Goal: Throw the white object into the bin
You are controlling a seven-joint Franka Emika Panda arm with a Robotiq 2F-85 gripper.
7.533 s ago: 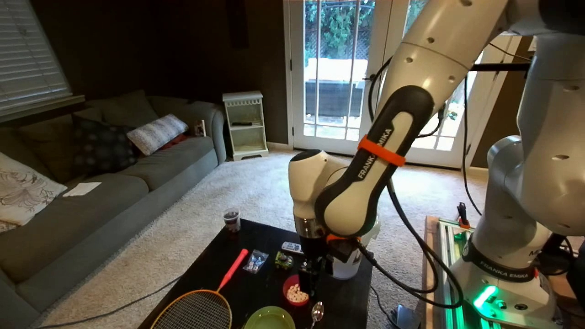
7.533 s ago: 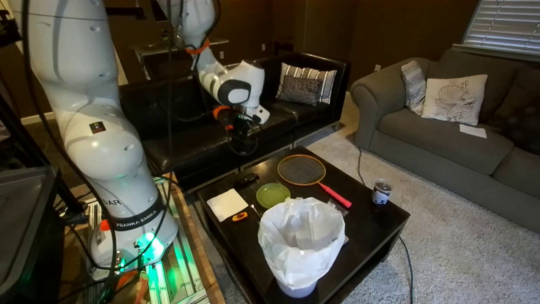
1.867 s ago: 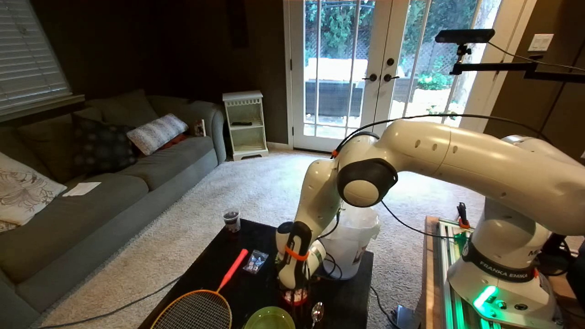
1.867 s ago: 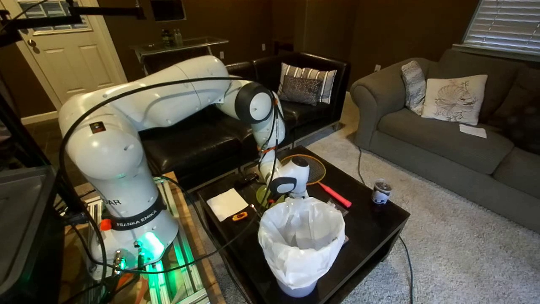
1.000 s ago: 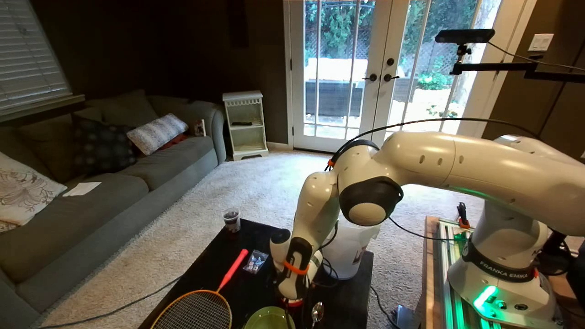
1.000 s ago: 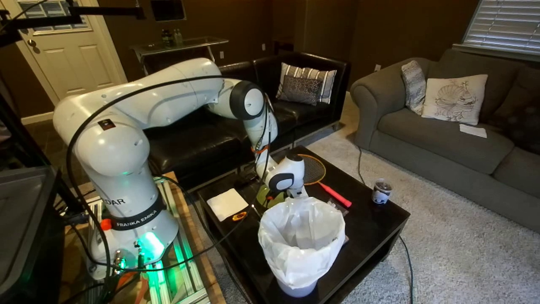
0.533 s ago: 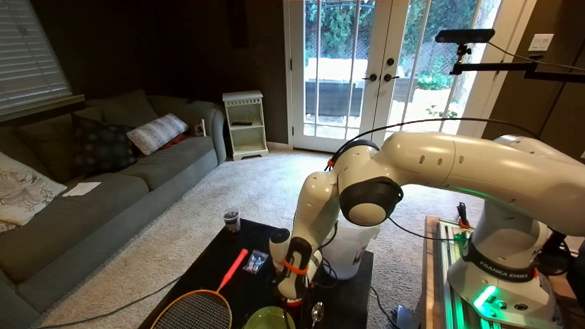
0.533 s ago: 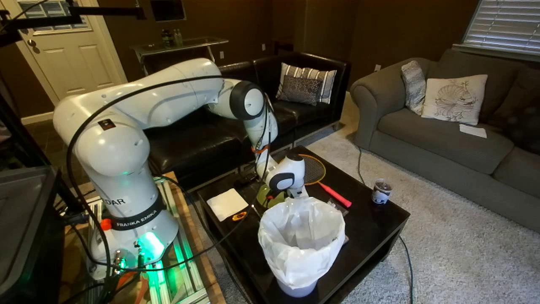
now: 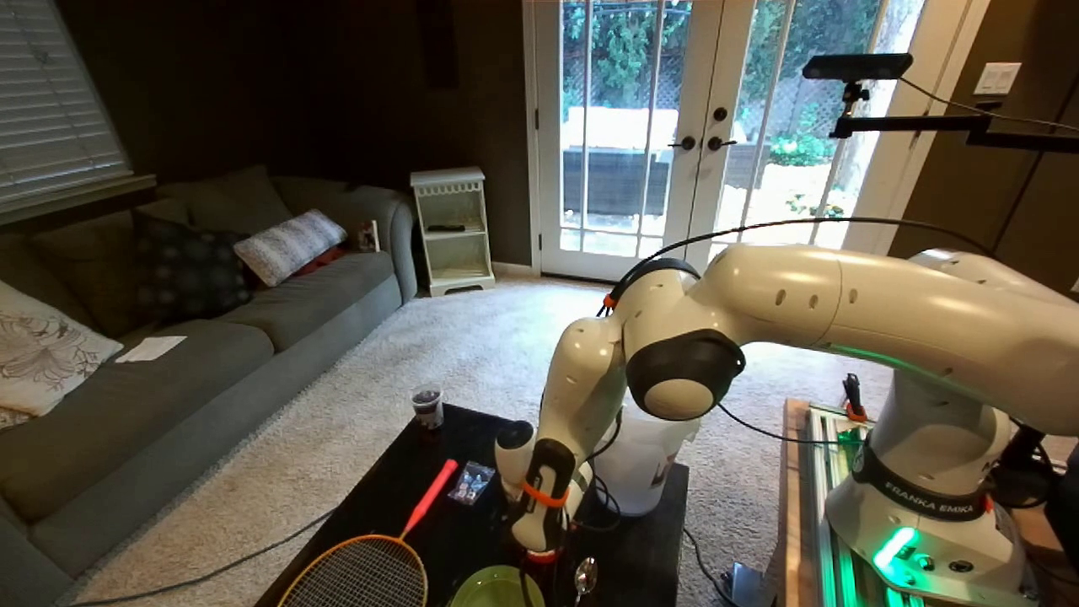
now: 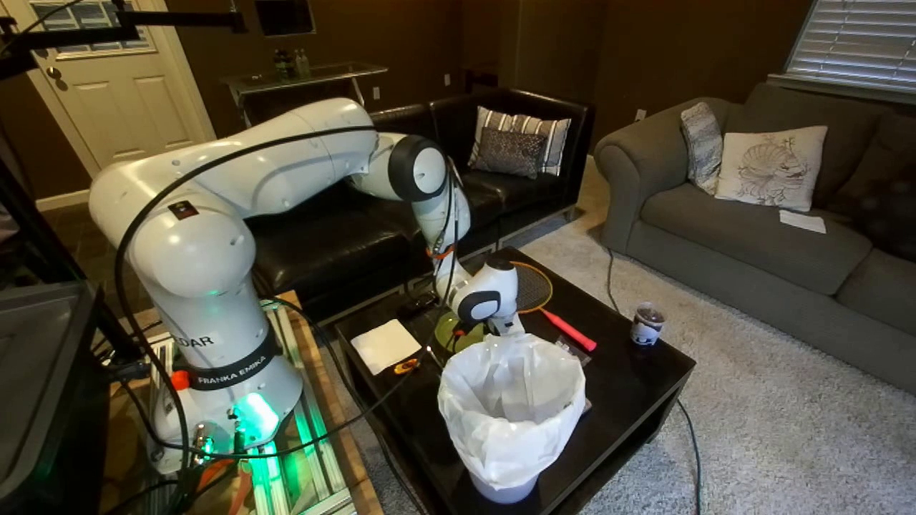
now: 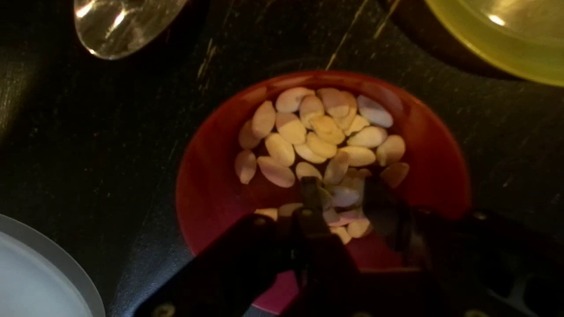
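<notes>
In an exterior view I get daylight glaring through the glass doors (image 9: 702,185), washed to white in patches, while the grey sofa (image 9: 211,350) sits in gloom. A green light (image 10: 257,415) blooms on the robot's base (image 10: 189,415) in both exterior views. My wrist view is dim, yellowish and soft; bright glints streak the spoon (image 11: 125,26), and the gripper (image 11: 341,193) reads nearly black.

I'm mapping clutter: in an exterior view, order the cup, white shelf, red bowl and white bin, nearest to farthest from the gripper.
1. Red bowl: beneath the gripper.
2. White bin: behind, picture right.
3. Cup: far corner of the table.
4. White shelf: background.
</notes>
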